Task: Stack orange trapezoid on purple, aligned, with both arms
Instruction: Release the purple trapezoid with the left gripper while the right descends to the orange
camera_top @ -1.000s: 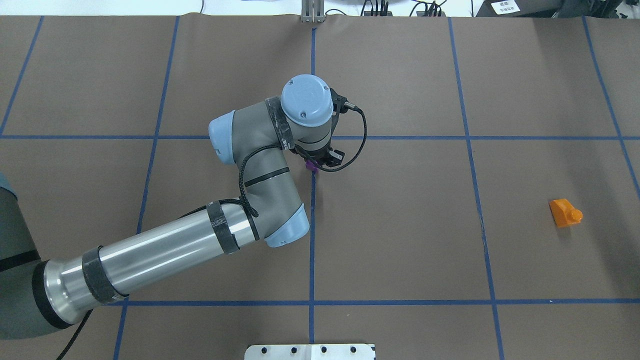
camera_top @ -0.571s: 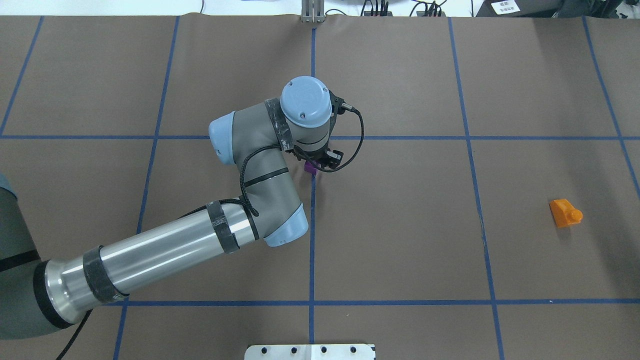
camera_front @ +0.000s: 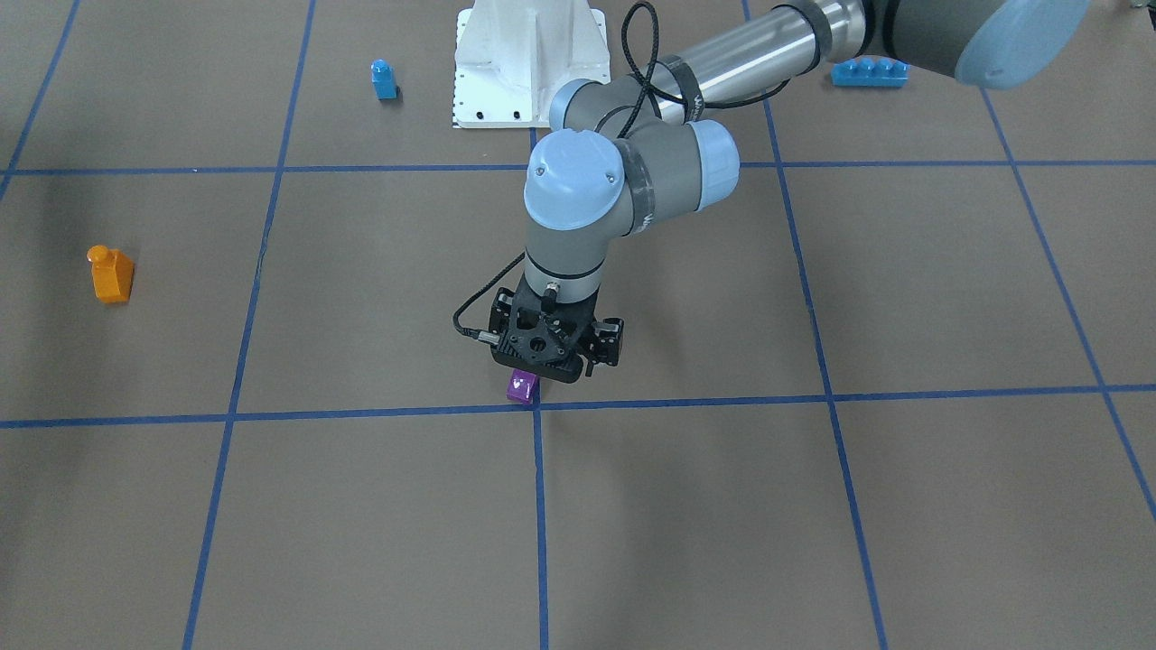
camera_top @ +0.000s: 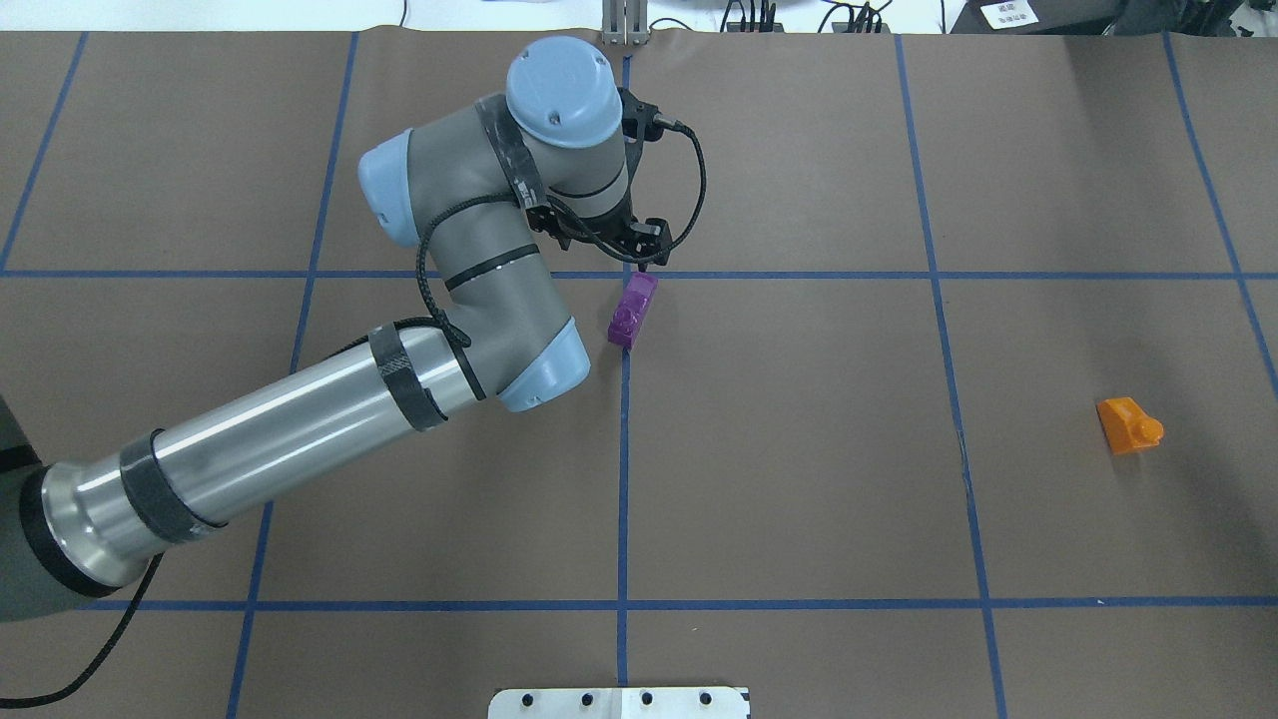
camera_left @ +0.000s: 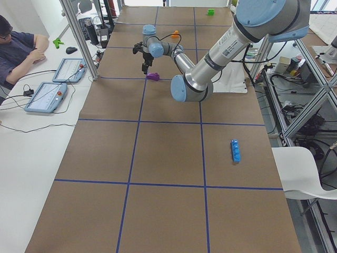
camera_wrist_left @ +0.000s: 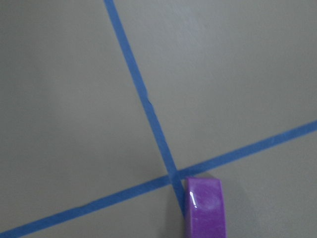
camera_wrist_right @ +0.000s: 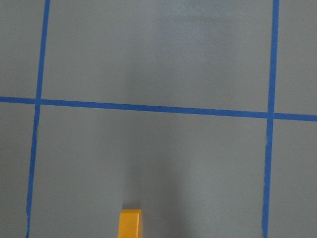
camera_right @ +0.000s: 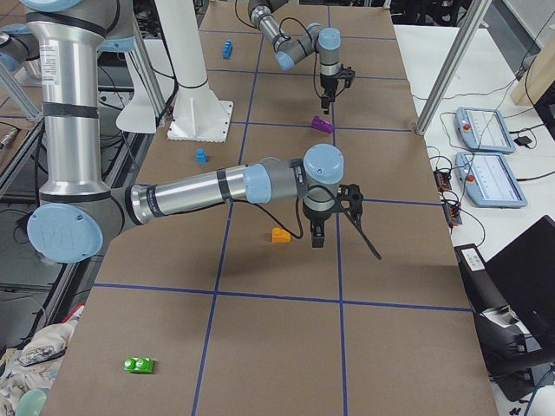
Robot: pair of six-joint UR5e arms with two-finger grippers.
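The purple block (camera_top: 632,312) lies free on the brown table by the centre blue-tape crossing. It also shows at the bottom of the left wrist view (camera_wrist_left: 205,210) and in the front view (camera_front: 522,387). My left gripper (camera_top: 640,258) hangs just beyond and above it, open and empty. The orange trapezoid (camera_top: 1128,425) sits alone far to the right, with its stud pointing sideways. My right gripper (camera_right: 316,236) shows only in the exterior right view, raised beside the orange trapezoid (camera_right: 280,234). I cannot tell whether it is open or shut. The right wrist view shows the orange trapezoid (camera_wrist_right: 131,223) at its bottom edge.
A small blue single-stud block (camera_front: 384,79) and a long blue brick (camera_front: 869,72) lie near the white pedestal (camera_front: 528,63). A green block (camera_right: 139,365) lies at the near right end. A seated operator (camera_left: 16,47) and tablets are beside the table's far edge.
My left gripper has let go of the purple block and risen away toward the far side. The block now lies uncovered on the table. The orange trapezoid has not moved.
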